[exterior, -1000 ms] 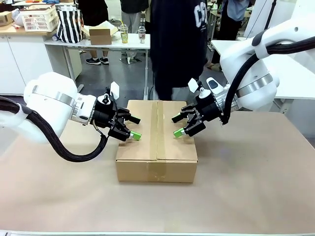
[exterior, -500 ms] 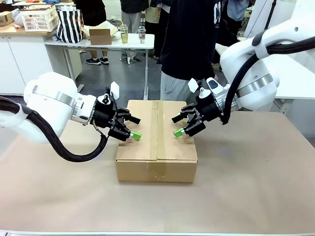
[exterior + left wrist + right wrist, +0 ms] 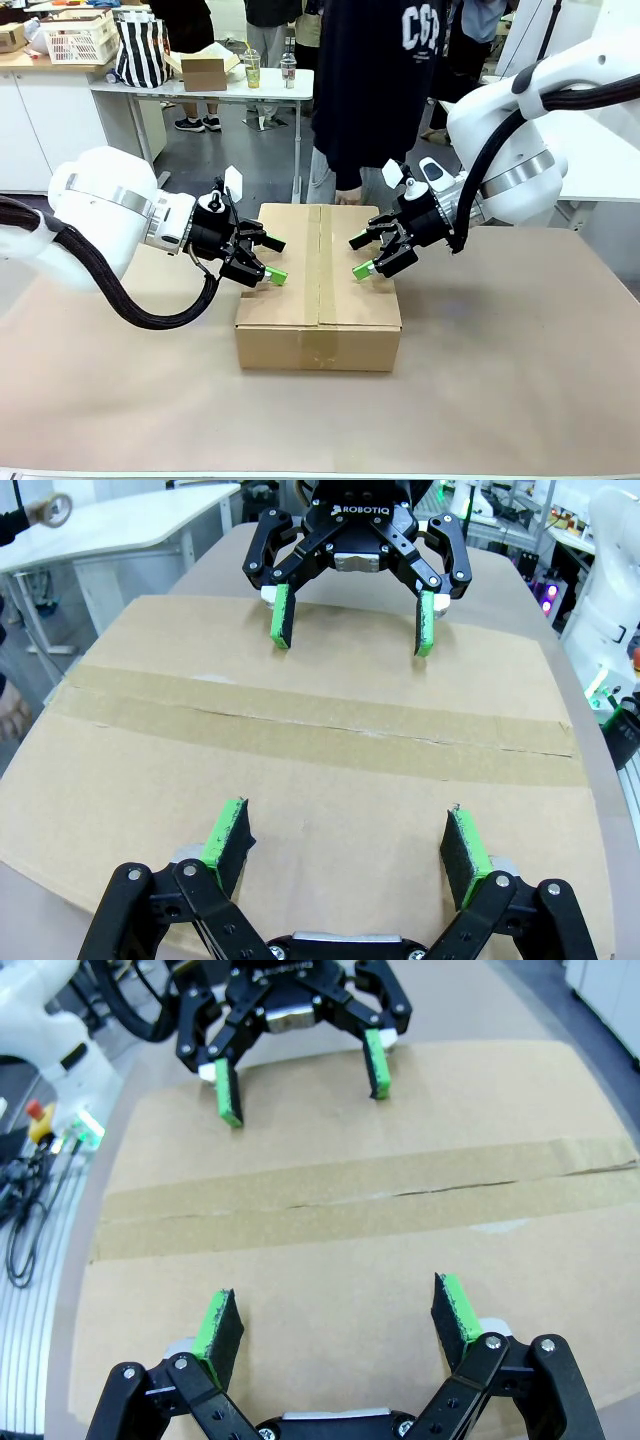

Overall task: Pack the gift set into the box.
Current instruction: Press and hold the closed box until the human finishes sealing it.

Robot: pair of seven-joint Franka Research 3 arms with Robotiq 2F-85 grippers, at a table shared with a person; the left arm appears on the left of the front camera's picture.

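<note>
The box (image 3: pixel 318 300) lies flat in the middle of the table, its flaps closed and a strip of brown tape along the centre seam (image 3: pixel 320 725). My left gripper (image 3: pixel 276 259) hovers open over the left half of the lid, fingers pointing toward the seam. Facing it, my right gripper (image 3: pixel 358 257) is open over the right half. The left wrist view has its own open gripper (image 3: pixel 345 830) just above the cardboard and the right gripper (image 3: pixel 350 630) opposite. In the right wrist view, its gripper (image 3: pixel 335 1310) faces the left gripper (image 3: pixel 300 1085) across the box (image 3: pixel 350 1240). The gift set is out of view.
A person in a dark shirt (image 3: pixel 370 90) stands at the far edge, right behind the box. Brown paper covers the table (image 3: pixel 500 380), with free room in front and on both sides. Far-off tables hold a small cardboard box (image 3: pixel 204 72) and a basket (image 3: pixel 78 37).
The person behind the box has shifted position. Both arms, both grippers and the box have stayed where they were.
</note>
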